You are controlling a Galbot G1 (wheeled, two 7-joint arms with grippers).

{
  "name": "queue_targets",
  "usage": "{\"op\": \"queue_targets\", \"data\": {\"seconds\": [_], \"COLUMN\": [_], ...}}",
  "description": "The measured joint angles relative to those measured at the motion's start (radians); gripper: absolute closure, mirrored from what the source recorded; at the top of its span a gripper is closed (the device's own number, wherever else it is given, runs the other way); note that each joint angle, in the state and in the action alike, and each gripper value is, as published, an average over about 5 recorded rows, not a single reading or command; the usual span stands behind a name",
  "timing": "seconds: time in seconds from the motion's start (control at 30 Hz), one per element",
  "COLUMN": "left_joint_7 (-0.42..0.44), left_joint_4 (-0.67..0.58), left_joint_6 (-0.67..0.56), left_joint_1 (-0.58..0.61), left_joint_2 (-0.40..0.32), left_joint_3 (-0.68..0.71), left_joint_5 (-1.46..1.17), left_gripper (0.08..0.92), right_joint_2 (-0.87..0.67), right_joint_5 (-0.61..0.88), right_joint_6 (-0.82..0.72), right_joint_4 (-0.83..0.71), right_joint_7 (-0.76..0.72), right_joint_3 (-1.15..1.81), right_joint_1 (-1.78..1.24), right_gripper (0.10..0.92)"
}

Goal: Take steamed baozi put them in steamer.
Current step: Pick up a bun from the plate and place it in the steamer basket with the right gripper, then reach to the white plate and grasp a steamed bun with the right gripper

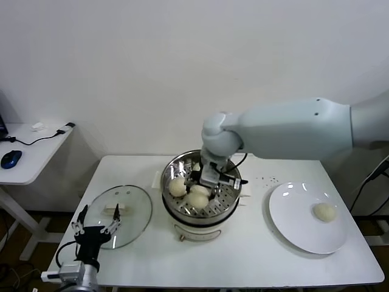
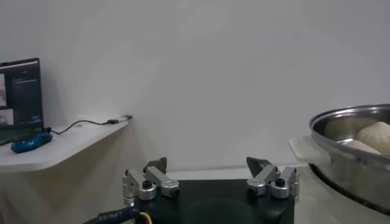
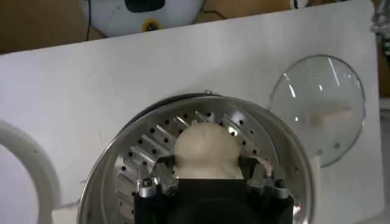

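Head view: right gripper point(image 1: 205, 182) lowered into shiny perforated steel steamer point(image 1: 226, 204) on white bench point(image 1: 255, 255); last cream-white bun point(image 1: 324, 211) on flat white plate point(image 1: 292, 234).

Left wrist view: left gripper point(image 2: 210, 176) idle, jaws apart.

Right wrist view: jaws clamped on soft bun point(image 3: 205, 149); probably light, squashy, best held gently at sides.

Shiny silver metal for the steamer point(image 1: 182, 163), smooth and bright, with little holes in the floor. Soft, matt, cream-white dough on 1 baozi point(image 3: 204, 149) between the fingers. Clear, glossy glass for the lid point(image 1: 135, 207). Smooth, glossy white on the plate point(image 1: 292, 213). Flat, matt white on the table point(image 1: 243, 255). Smooth white plastic on the right arm point(image 1: 292, 129). Black, matt fingertips point(image 2: 268, 173) on grey metal parts.
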Motion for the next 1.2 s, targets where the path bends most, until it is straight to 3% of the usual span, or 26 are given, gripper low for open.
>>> {"op": "queue_targets", "data": {"seconds": [0.23, 0.77, 1.2], "left_joint_7": [-0.001, -0.004, -0.001], "left_joint_4": [0.005, 0.005, -0.015], "left_joint_6": [-0.001, -0.011, -0.013], "left_joint_1": [-0.003, 0.005, 0.008], "left_joint_2": [-0.003, -0.003, -0.005], "left_joint_3": [0.001, 0.003, 0.011], "left_joint_5": [0.002, -0.003, 0.001], "left_gripper": [0.177, 0.177, 0.177], "right_joint_2": [0.019, 0.036, -0.072], "right_joint_5": [-0.043, -0.073, 0.089], "right_joint_6": [0.012, 0.027, 0.121], "right_joint_4": [-0.019, -0.055, -0.112], "right_joint_7": [0.014, 0.038, -0.097], "right_joint_3": [-0.002, -0.004, -0.018], "right_joint_1": [-0.045, -0.087, 0.077], "right_gripper": [0.317, 0.205, 0.203]}}
